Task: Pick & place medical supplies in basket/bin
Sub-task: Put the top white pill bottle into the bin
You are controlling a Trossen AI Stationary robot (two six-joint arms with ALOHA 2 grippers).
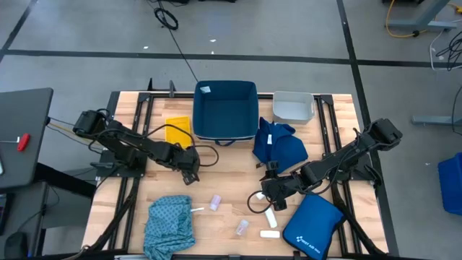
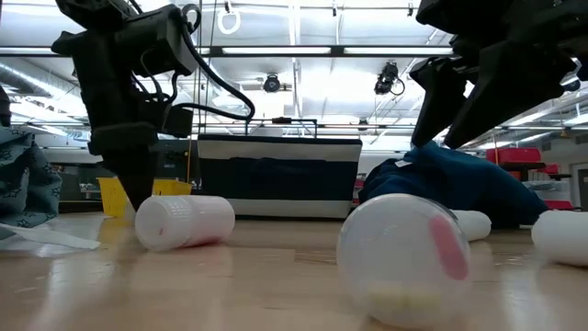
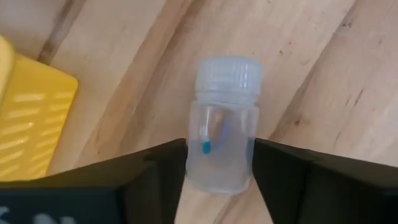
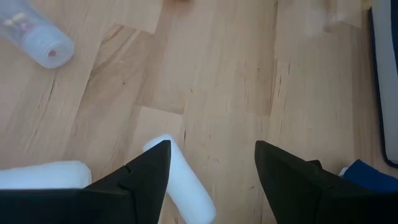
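High view, left arm: the left gripper (image 1: 190, 173) is down at a clear vial just beside the small yellow tub (image 1: 177, 132), near the front edge of the large navy tub (image 1: 225, 110).
High view, right arm: the right gripper (image 1: 273, 198) is low over the table beside the royal-blue zip pouch (image 1: 312, 225), with white packets (image 1: 270, 217) at its tip.
High view, supplies: the teal cloth (image 1: 170, 222) lies at the table's near edge; the dark blue cloth (image 1: 278, 143) is heaped in front of the pale grey tub (image 1: 293, 106); two loose vials (image 1: 215, 202) lie on the wood between the arms.
Low view: a capped vial (image 2: 184, 222) lies on its side near the left arm, another (image 2: 404, 259) close to the lens; the navy tub stands behind.
Left wrist view: the left fingers (image 3: 158, 174) press both sides of a clear vial (image 3: 222, 124), its cap pointing away; the yellow tub's corner is close by.
Right wrist view: the right fingers (image 4: 146, 171) stand apart, holding nothing, one over a white packet (image 4: 183, 190); a vial (image 4: 37, 38) lies farther off.
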